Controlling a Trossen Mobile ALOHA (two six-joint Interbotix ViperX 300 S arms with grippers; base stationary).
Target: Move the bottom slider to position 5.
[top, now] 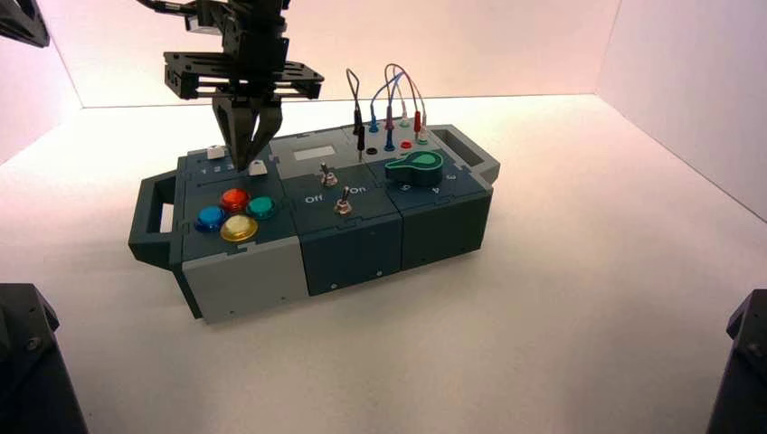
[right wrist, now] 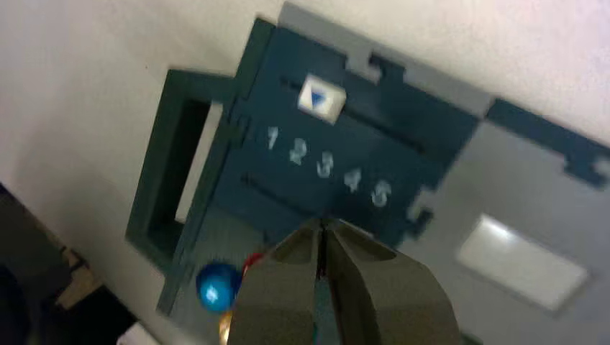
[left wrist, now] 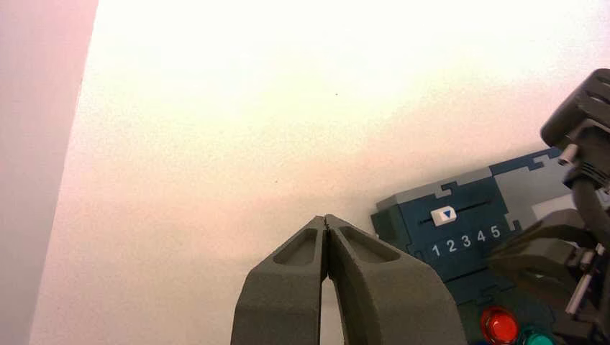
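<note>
High view: the right end effector [top: 241, 168] was at work low over the box [top: 244, 281], its tips together, just beside the white knob of the bottom slider [top: 258, 168]. Taking that knob as landmark: the tips lay to its left, on the side of the low numerals; the red button [top: 235, 200] sat nearer the camera. The slot's long axis ran with the numeral row, across the box's left section. Contact between tips and knob could not be settled.

Left wrist view: the left end effector [left wrist: 326, 220], closed, hung off the box, well apart from the knob, so the right arm was plainly the nearer. The other arm hid the knob here; the near stretch of its slot [left wrist: 465, 275] showed.

Right wrist view: closed fingers covered most of the knob, leaving only a pale edge beside them. Numeral 5 [right wrist: 380, 192] stood near that edge, at the far end of the row from numeral 1 [right wrist: 272, 137]. Exact setting unreadable. Judged: any travel remaining called for a light sideways push along the slot, away from the 1 end, from the tips' side of the knob.
</note>
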